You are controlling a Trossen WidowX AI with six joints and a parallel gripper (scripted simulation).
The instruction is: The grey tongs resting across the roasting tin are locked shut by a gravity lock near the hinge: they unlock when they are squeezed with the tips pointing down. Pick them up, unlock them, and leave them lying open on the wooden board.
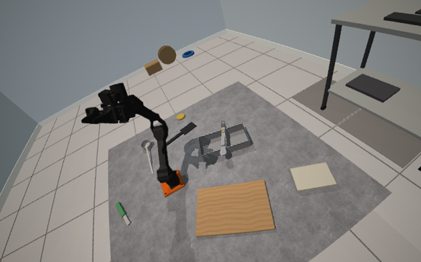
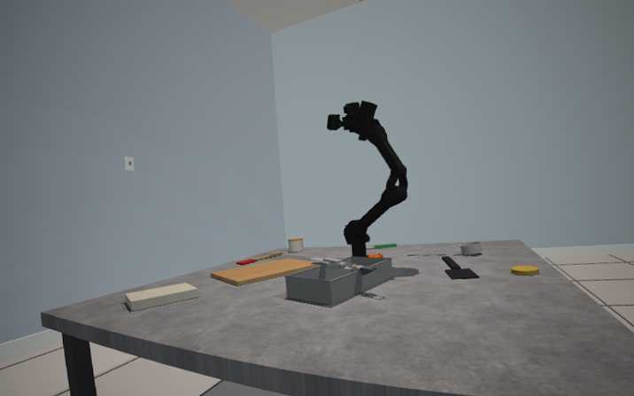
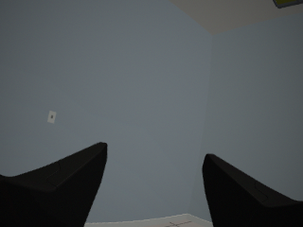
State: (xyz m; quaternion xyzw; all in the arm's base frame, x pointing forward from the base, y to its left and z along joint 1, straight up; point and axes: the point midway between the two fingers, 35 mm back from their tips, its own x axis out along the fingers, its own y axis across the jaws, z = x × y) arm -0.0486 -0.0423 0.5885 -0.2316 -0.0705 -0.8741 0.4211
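With pickup still ahead, we hold our gripper (image 1: pixel 84 120) (image 3: pixel 155 157) parted and unladen, needing to swing down to the tongs (image 1: pixel 222 139) (image 2: pixel 338 263).

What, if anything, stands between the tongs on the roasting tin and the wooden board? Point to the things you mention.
Nothing visible stands between the tongs (image 1: pixel 222 143) and the wooden board (image 1: pixel 232 209) (image 2: pixel 261 271); only the near wall of the roasting tin (image 1: pixel 247 136) (image 2: pixel 308 287) lies beneath them.
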